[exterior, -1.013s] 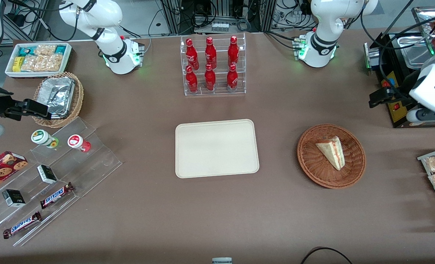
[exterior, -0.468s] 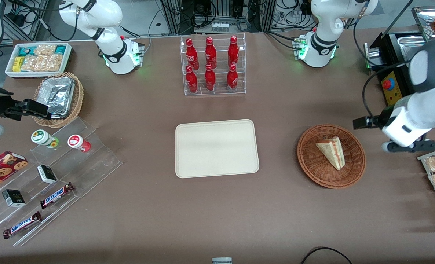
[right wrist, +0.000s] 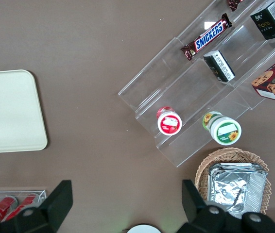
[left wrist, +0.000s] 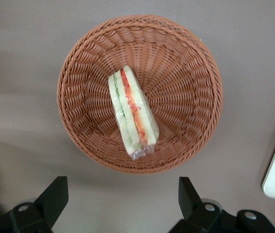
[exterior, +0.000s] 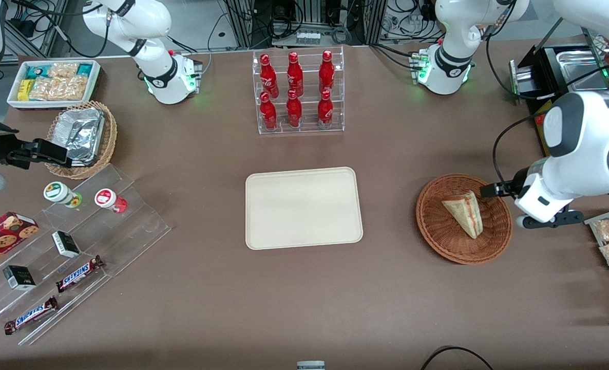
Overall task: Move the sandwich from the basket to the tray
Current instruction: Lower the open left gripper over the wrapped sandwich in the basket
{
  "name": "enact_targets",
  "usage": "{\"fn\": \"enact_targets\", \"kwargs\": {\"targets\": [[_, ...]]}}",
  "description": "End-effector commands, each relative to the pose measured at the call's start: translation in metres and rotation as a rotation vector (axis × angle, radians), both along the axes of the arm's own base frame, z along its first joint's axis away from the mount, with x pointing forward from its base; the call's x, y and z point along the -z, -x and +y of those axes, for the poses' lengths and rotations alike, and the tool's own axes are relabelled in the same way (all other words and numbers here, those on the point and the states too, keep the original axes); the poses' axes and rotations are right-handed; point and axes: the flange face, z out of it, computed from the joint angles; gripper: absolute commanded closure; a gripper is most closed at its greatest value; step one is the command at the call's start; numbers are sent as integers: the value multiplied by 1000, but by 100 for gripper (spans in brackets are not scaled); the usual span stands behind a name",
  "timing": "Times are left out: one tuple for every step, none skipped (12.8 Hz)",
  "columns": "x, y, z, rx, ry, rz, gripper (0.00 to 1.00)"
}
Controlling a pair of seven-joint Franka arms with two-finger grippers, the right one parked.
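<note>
My jaws (left wrist: pixel 123 201) hang wide open and empty above the bench (exterior: pixel 304 288), at the rim of the basket (exterior: pixel 438 234) toward the working arm's end. The sandwich (exterior: pixel 464 213) lies inside the basket, filling edge showing. The tray (exterior: pixel 263 231) sits well apart, toward the parked arm's end.

Sandwich (left wrist: pixel 132 114) in basket (left wrist: pixel 186 63); gripper (left wrist: pixel 120 194) jaws apart.
</note>
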Motion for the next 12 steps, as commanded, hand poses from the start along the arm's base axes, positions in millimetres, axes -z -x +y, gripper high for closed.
{"fn": "enact_targets", "kwargs": {"targets": [[14,-6,-5,-96,-29,-3,0],[17,-7,-7,-115,-30,-5,0],[22,-8,-7,-136,-33,-6,0],[26,-8,-7,-168,-36,-7,0],[36,-2,-7,-176,-39,-3,0],[41,6,-5,-178,-36,-29,0],[49,14,-3,-186,-33,-51,0],[53,20,-3,-205,-34,-72,0],[63,27,-3,-242,-39,-81,0],[69,31,-5,-277,-44,-90,0],[77,35,-6,-341,-53,-103,0],[84,37,-8,-389,-59,-113,0]]}}
